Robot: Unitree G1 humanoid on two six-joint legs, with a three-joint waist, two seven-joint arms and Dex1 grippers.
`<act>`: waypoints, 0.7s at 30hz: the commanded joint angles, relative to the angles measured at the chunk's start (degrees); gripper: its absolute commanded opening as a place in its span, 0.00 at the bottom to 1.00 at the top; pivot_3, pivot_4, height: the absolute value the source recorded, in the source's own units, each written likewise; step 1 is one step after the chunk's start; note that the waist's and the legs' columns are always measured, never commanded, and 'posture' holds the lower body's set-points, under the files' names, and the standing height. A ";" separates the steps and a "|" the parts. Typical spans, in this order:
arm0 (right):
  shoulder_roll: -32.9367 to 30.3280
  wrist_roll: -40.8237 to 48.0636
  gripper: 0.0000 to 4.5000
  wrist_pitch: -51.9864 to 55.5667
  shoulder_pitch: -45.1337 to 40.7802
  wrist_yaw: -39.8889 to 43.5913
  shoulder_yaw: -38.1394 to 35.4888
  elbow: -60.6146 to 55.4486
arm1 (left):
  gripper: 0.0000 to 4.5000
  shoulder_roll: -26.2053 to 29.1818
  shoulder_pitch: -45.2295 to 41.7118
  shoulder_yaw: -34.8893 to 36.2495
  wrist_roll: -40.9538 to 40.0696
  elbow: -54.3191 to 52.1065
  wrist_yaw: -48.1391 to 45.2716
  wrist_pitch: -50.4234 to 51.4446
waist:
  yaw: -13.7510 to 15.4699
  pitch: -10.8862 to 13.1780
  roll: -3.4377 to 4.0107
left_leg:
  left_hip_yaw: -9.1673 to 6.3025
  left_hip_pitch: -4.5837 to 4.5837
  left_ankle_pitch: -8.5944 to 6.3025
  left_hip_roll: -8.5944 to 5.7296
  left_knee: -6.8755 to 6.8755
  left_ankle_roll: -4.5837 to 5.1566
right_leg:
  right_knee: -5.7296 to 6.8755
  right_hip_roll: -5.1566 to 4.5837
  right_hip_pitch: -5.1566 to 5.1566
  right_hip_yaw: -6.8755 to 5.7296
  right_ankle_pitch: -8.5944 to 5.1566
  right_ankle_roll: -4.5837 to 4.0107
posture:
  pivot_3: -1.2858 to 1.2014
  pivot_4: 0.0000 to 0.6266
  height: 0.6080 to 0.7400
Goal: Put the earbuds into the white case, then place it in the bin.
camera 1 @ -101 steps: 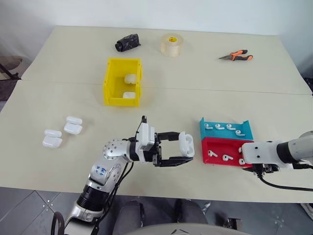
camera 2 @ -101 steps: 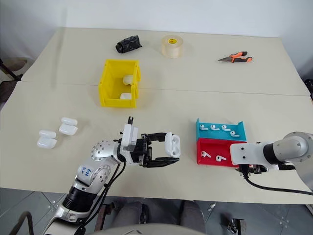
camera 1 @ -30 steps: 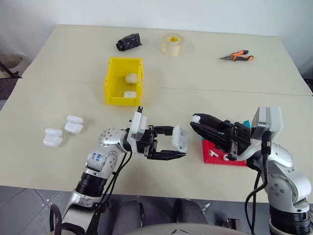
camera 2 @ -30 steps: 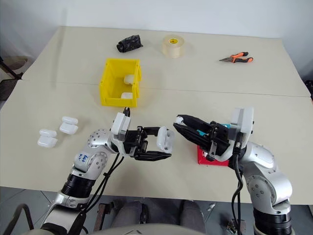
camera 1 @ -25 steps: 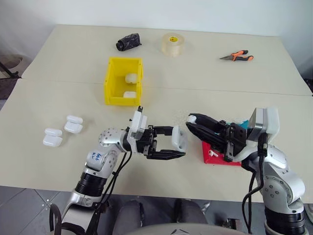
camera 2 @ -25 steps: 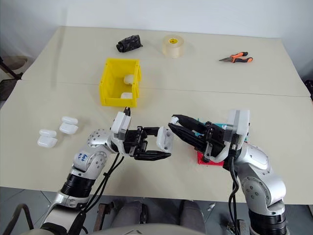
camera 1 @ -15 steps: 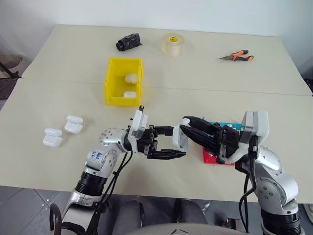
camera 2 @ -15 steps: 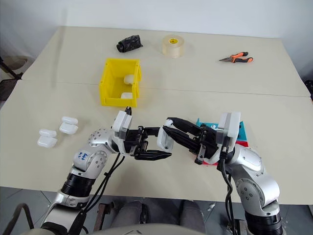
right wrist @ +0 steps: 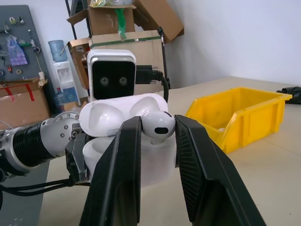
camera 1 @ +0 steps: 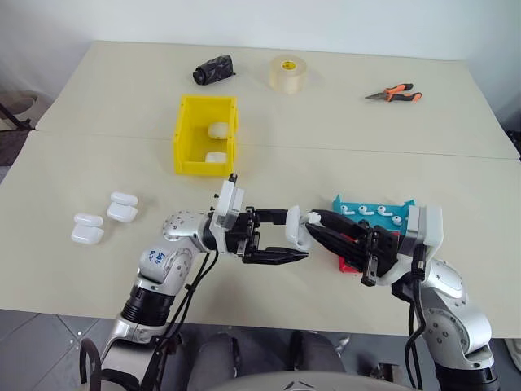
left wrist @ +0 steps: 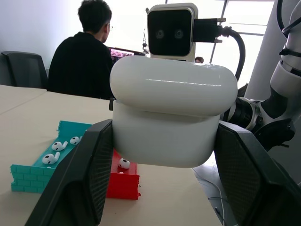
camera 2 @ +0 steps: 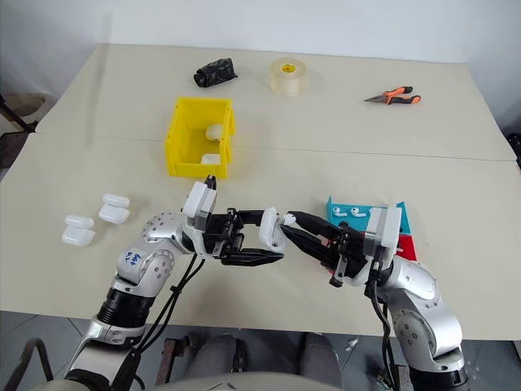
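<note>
So I kept left gripper clamped on white case, lid open facing right gripper; its fingers pinched earbud over open case for insertion.

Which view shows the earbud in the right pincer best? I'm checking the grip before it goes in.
The right wrist view: the earbud sits large between the right pincer's fingers, against the open case. In the head views it's a tiny white speck. In the left wrist view the case hides it.
</note>
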 commanded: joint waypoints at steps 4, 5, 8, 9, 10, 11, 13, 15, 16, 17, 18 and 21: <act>-1.68 -1.56 0.24 -1.25 -0.32 1.79 0.65 1.66 | 0.63 -0.65 -1.10 0.05 -1.01 -2.17 -0.47 -0.95 | -0.02 0.00 0.00 | 0.00 0.00 0.00 0.00 0.00 0.00 | 0.00 0.00 0.00 0.00 0.00 0.00 | 0.52 0.24 1.00; -1.72 -1.48 0.24 -1.21 -0.57 1.70 0.71 1.81 | 0.63 -0.64 -1.12 0.02 -0.96 -2.16 -0.50 -0.98 | -0.03 0.00 0.00 | 0.00 0.00 0.00 0.00 0.00 0.00 | 0.00 0.00 0.00 0.00 0.00 0.00 | 0.52 0.24 1.00; -2.27 0.23 0.24 0.98 -2.06 1.11 0.79 1.82 | 0.63 -0.38 -1.41 -0.53 -0.19 -1.82 -1.06 -1.49 | -0.03 0.00 0.00 | 0.00 0.00 0.00 0.00 0.00 0.00 | 0.00 0.00 0.00 0.00 0.00 0.00 | 0.52 0.24 1.00; -2.39 0.47 0.24 1.35 -2.53 1.01 0.80 1.83 | 0.63 -0.25 -1.50 -0.78 0.20 -1.65 -1.27 -1.75 | -0.02 0.00 0.00 | 0.00 0.00 0.00 0.00 0.00 0.00 | 0.00 0.00 0.00 0.00 0.00 0.00 | 0.52 0.24 1.00; -2.71 1.19 0.24 2.27 -2.97 0.98 0.77 1.54 | 0.63 -0.11 -1.55 -1.02 0.60 -1.54 -1.46 -1.99 | 0.03 0.00 0.00 | 0.00 0.00 0.00 0.00 0.00 0.00 | 0.00 0.00 0.00 0.00 0.00 0.00 | 0.52 0.24 1.00; -3.15 1.96 0.28 3.23 -3.27 1.03 0.71 1.17 | 0.63 0.08 -1.59 -1.29 1.12 -1.45 -1.53 -2.20 | 0.04 0.00 0.00 | -0.01 0.00 0.00 0.00 0.00 0.00 | 0.00 0.00 0.00 -0.01 0.00 0.00 | 0.52 0.24 1.00; -3.77 2.70 0.38 4.40 -3.69 1.07 0.62 0.57 | 0.63 0.30 -1.59 -1.61 1.86 -1.32 -1.67 -2.59 | 0.03 0.00 0.00 | 0.00 -0.01 0.00 0.00 0.01 0.00 | 0.00 0.00 0.00 0.00 0.00 0.00 | 0.52 0.24 1.00; -4.26 3.35 0.52 5.13 -4.22 1.02 0.26 0.04 | 0.63 0.17 -1.65 -1.76 2.38 -0.97 -1.69 -3.01 | 0.02 0.00 0.00 | 0.00 0.00 0.00 0.00 0.01 0.00 | 0.00 0.00 0.00 -0.01 0.00 0.00 | 0.52 0.24 1.00; -4.48 3.48 0.58 5.32 -4.40 1.00 0.15 -0.17 | 0.63 0.08 -1.65 -1.75 2.42 -0.89 -1.72 -3.11 | 0.00 0.00 0.00 | 0.00 -0.01 0.00 0.00 0.00 0.00 | 0.00 0.00 0.00 -0.01 0.00 0.00 | 0.52 0.24 1.00; -4.57 3.55 0.66 5.41 -4.51 0.88 0.01 -0.29 | 0.63 0.01 -1.63 -1.74 2.43 -0.84 -1.73 -3.20 | 0.00 0.00 0.00 | 0.00 -0.01 0.00 0.00 0.01 0.00 | 0.00 0.00 0.00 -0.01 0.00 0.00 | 0.52 0.24 1.00; -4.68 3.69 0.75 5.63 -4.52 0.75 -0.09 -0.39 | 0.63 -0.04 -1.62 -1.71 2.38 -0.84 -1.74 -3.24 | 0.00 0.00 0.00 | 0.00 -0.01 0.00 0.00 0.01 0.00 | 0.00 0.00 0.00 0.00 0.00 0.00 | 0.52 0.24 1.00; -5.53 3.59 0.97 5.53 -4.04 1.03 -0.97 -0.05 | 0.63 -0.32 -1.62 -1.72 2.48 -0.52 -1.65 -3.52 | 0.03 0.00 0.00 | 0.00 -0.01 0.00 0.00 0.01 0.00 | 0.00 0.00 0.00 -0.01 0.00 0.00 | 0.52 0.24 1.00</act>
